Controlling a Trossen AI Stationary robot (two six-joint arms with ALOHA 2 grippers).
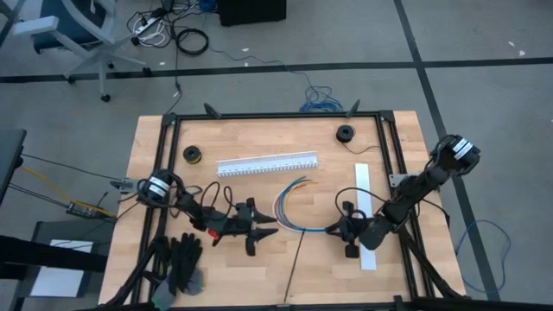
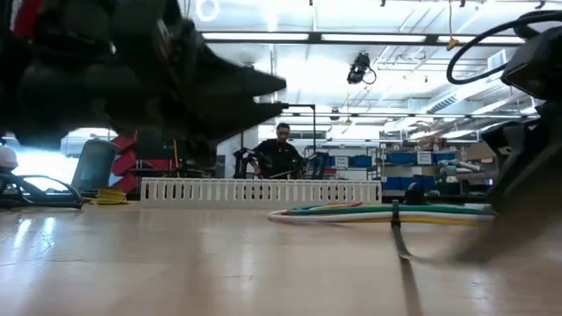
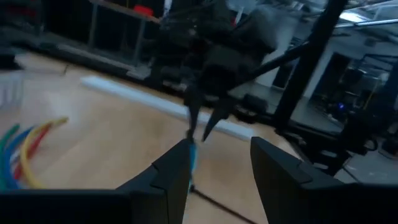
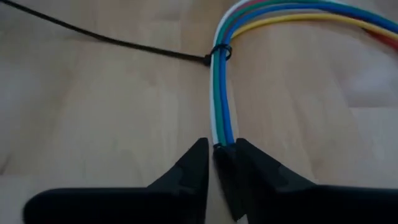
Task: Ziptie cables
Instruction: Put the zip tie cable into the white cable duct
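Blue, green, yellow, white cables (image 4: 225, 81)

1. Left arm comes in from the table's left edge, stretched low across the front part of the table towards the centre
2. Left gripper (image 1: 270, 226) points at the right arm, fingers (image 3: 171, 171) parted with a clear gap, nothing between them
3. Right arm folds down from the middle of the right edge, elbow bent, forearm angled towards the front centre
4. Right gripper (image 1: 333, 230) sits low at the table surface facing the left one, the two near but apart
5. In the right wrist view its fingers (image 4: 186, 168) stand close together, the end of the cables (image 4: 221, 106) sitting in the narrow gap; grip can't be confirmed
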